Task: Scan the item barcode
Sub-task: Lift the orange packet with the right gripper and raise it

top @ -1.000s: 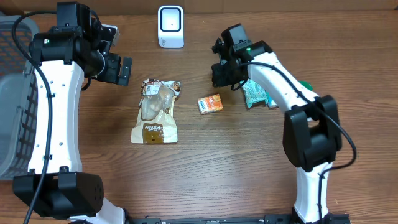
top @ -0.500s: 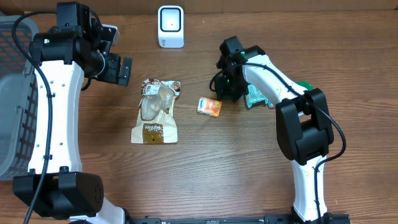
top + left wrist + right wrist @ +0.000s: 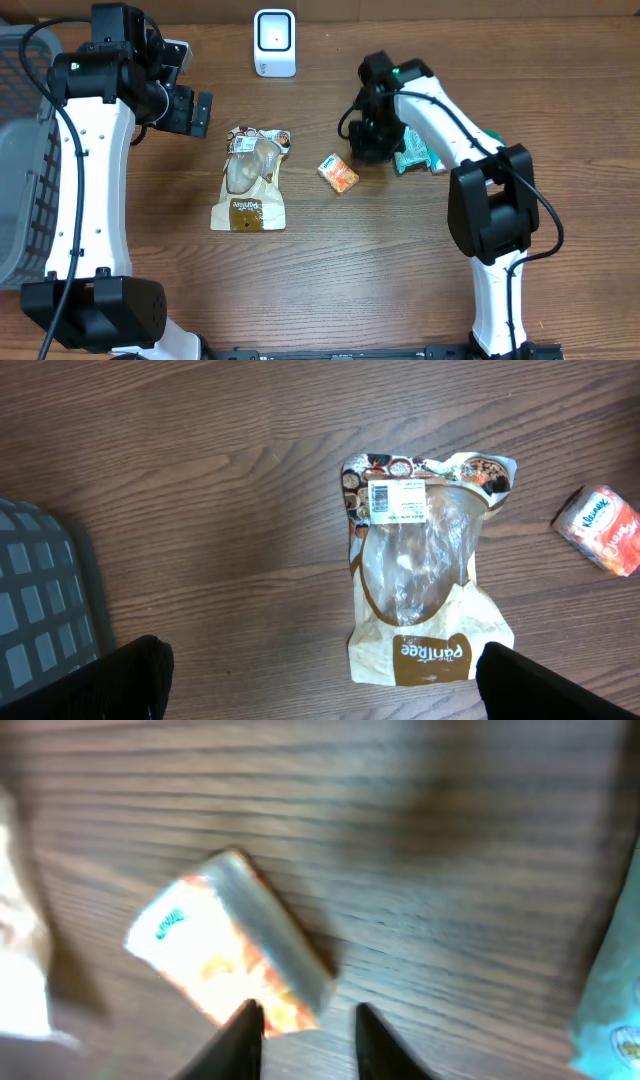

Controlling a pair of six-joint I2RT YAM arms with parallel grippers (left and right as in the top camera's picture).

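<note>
My item, the small orange pack (image 3: pixel 339 173), lies on the wood turned on a diagonal, with nothing touching it. Its top face is orange and white with blue lettering (image 3: pixel 600 530), and one long side shows plain grey (image 3: pixel 230 945). I cannot make out a barcode on it. It sits between the brown pouch (image 3: pixel 252 178), which lies flat with a white barcode label near its top end (image 3: pixel 398 500), and the teal packet (image 3: pixel 412 155). My white scanner (image 3: pixel 274 42) stands at the far edge, well apart from all three.
</note>
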